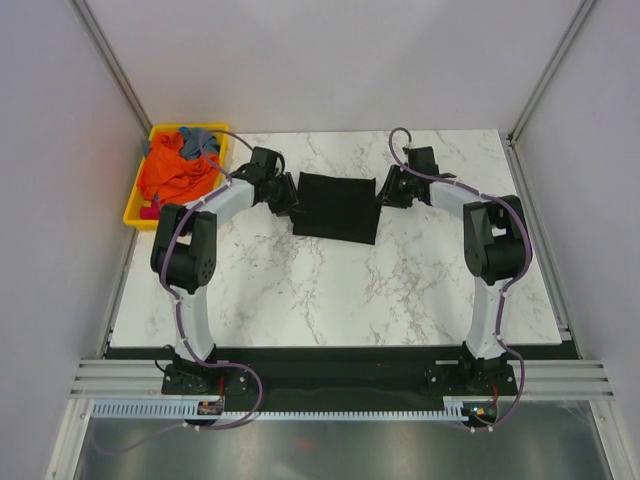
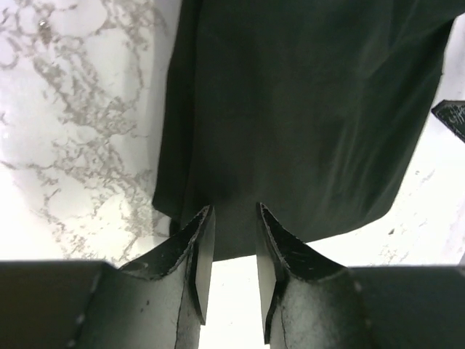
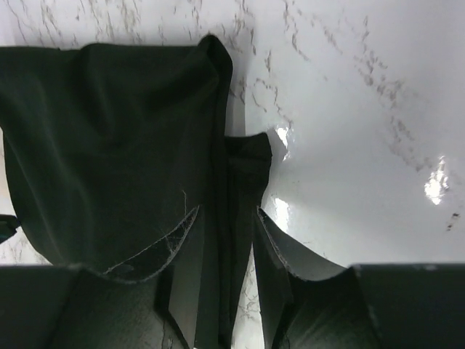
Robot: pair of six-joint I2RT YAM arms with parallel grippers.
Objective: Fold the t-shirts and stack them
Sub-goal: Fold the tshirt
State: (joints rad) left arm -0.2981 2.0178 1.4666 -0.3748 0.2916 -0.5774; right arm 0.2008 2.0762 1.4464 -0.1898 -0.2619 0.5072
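A black t-shirt (image 1: 336, 207) lies folded into a rectangle on the marble table at the back middle. My left gripper (image 1: 291, 196) is at its left edge and my right gripper (image 1: 384, 190) at its right edge. In the left wrist view the black shirt (image 2: 305, 109) fills the upper part, and the left gripper (image 2: 234, 211) is open with the shirt's hem just between its tips. In the right wrist view the right gripper (image 3: 227, 212) is open, and a fold of the black shirt (image 3: 109, 138) runs loosely between its fingers. Orange (image 1: 170, 175) and grey-blue (image 1: 197, 140) shirts lie bunched in the tray.
A yellow plastic tray (image 1: 135, 215) stands at the back left corner of the table, close behind the left arm. White marble table (image 1: 330, 290) lies in front of the black shirt. Enclosure walls rise at the left, right and back.
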